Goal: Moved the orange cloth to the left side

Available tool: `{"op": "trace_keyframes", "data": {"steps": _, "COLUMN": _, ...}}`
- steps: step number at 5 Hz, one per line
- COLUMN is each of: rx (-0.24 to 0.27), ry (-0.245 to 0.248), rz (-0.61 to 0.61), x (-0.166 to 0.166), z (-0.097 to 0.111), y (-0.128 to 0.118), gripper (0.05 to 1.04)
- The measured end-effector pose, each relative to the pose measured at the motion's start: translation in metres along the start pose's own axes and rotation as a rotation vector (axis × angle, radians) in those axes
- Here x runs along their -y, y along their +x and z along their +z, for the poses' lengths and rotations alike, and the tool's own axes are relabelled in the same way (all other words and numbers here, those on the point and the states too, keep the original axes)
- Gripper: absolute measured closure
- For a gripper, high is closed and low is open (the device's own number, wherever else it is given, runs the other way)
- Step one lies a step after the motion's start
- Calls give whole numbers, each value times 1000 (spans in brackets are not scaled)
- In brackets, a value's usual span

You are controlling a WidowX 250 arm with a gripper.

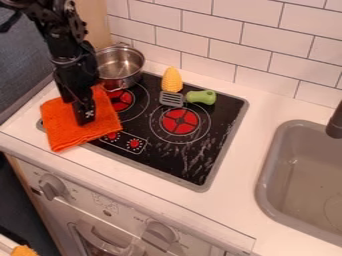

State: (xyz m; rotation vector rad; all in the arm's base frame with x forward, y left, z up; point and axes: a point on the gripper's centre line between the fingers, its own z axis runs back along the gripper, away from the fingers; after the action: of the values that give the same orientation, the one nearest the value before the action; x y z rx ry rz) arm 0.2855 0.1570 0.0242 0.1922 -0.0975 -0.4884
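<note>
Orange cloth at nine o'clock on stove, looks nearly done! Gripper over it, opening and hold can't tell; retreat remains.

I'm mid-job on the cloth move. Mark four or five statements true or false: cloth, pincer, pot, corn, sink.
1. The orange cloth lies partly on the cooktop and partly on the white counter. True.
2. The pincer is over the sink. False: the pincer is at the cloth.
3. The metal pot is at the cooktop's back left. True.
4. The yellow corn lies on the cloth. False: the corn is at the cooktop's back edge, just behind the slotted utensil head.
5. The sink is right of the cooktop. True.
</note>
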Motion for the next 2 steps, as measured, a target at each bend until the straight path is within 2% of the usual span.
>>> {"op": "trace_keyframes", "data": {"steps": 2, "rx": 59, "ry": 57, "rz": 10, "x": -7, "z": 43, "y": 16, "gripper": 83}}
